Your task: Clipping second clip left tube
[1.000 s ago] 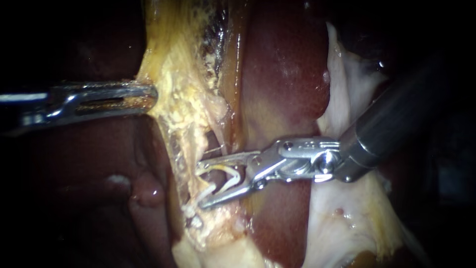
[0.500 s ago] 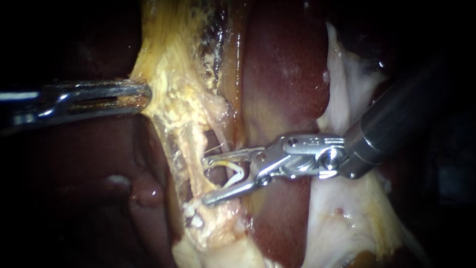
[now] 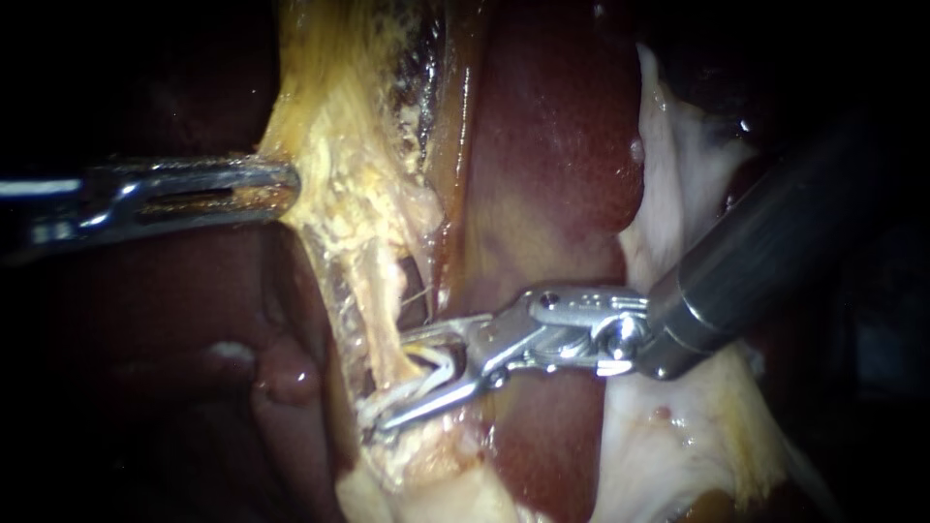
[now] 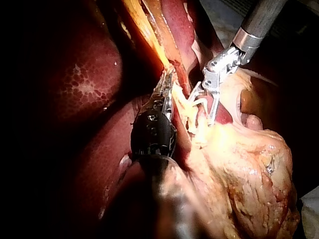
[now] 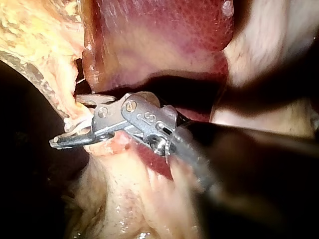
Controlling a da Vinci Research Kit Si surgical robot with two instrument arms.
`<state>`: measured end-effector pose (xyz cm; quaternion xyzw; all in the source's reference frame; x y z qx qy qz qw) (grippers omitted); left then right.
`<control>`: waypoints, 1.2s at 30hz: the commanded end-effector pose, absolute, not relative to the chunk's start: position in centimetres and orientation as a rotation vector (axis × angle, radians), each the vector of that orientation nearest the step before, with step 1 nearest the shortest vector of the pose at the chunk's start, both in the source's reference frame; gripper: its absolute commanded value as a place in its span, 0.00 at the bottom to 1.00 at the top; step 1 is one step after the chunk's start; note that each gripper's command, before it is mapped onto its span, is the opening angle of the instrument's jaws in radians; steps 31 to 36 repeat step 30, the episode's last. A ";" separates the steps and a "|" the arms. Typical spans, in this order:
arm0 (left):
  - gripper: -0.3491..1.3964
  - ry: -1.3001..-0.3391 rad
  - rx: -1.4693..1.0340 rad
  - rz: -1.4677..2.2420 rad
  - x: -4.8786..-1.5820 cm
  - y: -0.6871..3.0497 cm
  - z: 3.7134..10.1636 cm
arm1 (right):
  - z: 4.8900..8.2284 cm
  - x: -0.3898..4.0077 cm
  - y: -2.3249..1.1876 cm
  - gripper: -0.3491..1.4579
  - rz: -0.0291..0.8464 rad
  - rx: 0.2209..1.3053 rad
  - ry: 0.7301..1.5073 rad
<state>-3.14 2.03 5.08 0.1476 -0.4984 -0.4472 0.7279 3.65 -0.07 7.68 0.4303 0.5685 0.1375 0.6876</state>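
The left tube runs down as a pale yellow strand from the fatty tissue. My right instrument straddles its lower end, jaws partly closed, with a white clip held between them around the tube. The right wrist view shows these jaws and the clip at the tissue's edge. My left instrument is shut on the yellow tissue and holds it taut to the left. In the left wrist view its jaws grip the same strand beside the right instrument.
Dark red liver lies behind and right of the tubes. Pale glistening tissue spreads under the right instrument's shaft. A second thin strand runs just right of the left tube. A yellow fatty mass sits beside the left instrument.
My right instrument has moved left and down along the tube, and its jaws have narrowed around the clip and the tube. The left instrument has barely shifted.
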 end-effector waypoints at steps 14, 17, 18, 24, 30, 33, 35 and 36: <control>0.00 -1.099 0.322 -0.984 -3.17 2.02 5.12 | 7.71 3.65 -0.06 0.05 0.353 0.939 1.296; 0.00 -1.099 0.322 -0.984 -3.17 2.02 5.12 | 7.76 3.60 -0.03 0.00 0.368 0.910 1.270; 0.00 -1.099 0.322 -0.984 -3.17 2.02 5.12 | 7.78 3.59 -0.02 0.00 0.369 0.907 1.264; 0.00 -1.099 0.323 -0.984 -3.17 2.02 5.12 | 7.85 3.54 0.02 0.00 0.374 0.900 1.258; 0.00 -1.099 0.323 -0.984 -3.17 2.02 5.13 | 7.83 3.55 0.00 0.00 0.365 0.911 1.258; 0.00 -1.099 0.323 -0.984 -3.17 2.02 5.13 | 7.83 3.55 0.00 0.00 0.365 0.911 1.258; 0.00 -1.099 0.323 -0.984 -3.17 2.02 5.13 | 7.83 3.55 0.00 0.00 0.365 0.911 1.258; 0.00 -1.099 0.323 -0.984 -3.17 2.02 5.13 | 7.83 3.55 0.00 0.00 0.365 0.911 1.258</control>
